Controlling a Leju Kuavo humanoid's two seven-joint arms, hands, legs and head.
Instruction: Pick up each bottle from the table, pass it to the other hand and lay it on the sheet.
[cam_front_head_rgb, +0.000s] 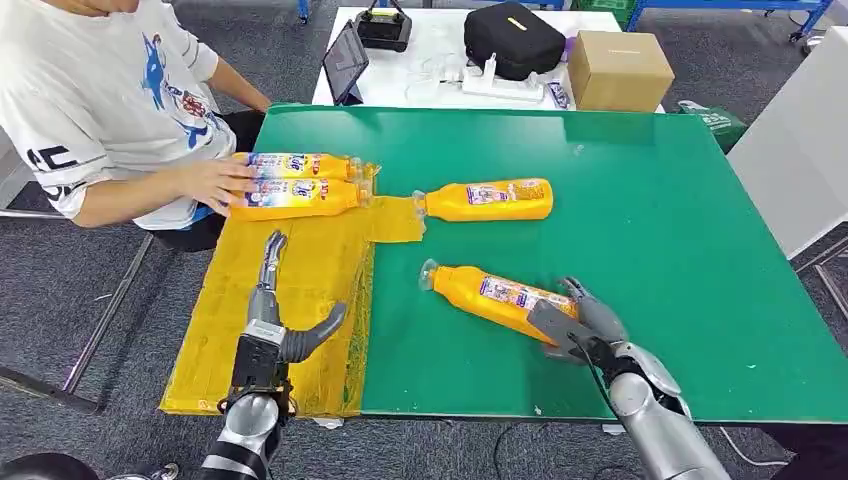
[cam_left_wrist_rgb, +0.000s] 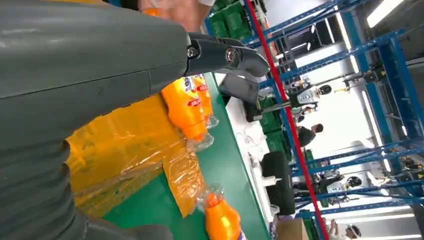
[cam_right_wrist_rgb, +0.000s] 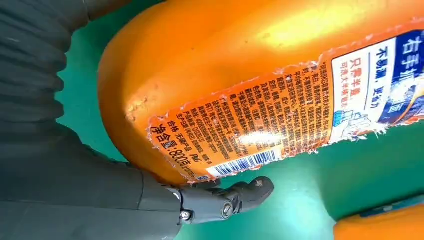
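Observation:
An orange bottle (cam_front_head_rgb: 492, 297) lies on the green table (cam_front_head_rgb: 650, 200), cap toward the sheet. My right hand (cam_front_head_rgb: 582, 320) is open around its base, thumb on the near side and fingers over the far side; up close a green gap shows between the thumb (cam_right_wrist_rgb: 235, 197) and the labelled bottle (cam_right_wrist_rgb: 260, 75). A second orange bottle (cam_front_head_rgb: 490, 199) lies farther back, its cap at the corner of the yellow sheet (cam_front_head_rgb: 300, 290). Two more bottles (cam_front_head_rgb: 295, 185) lie on the sheet's far end. My left hand (cam_front_head_rgb: 275, 320) hovers open over the sheet, holding nothing. The left wrist view shows the sheet (cam_left_wrist_rgb: 115, 150) and those two bottles (cam_left_wrist_rgb: 187, 107).
A person sits at the table's left, one hand (cam_front_head_rgb: 215, 182) resting on the two bottles on the sheet. Behind stands a white table (cam_front_head_rgb: 430, 75) with a tablet (cam_front_head_rgb: 345, 60), a black bag (cam_front_head_rgb: 512, 38) and a cardboard box (cam_front_head_rgb: 618, 68). The table's right half is bare green.

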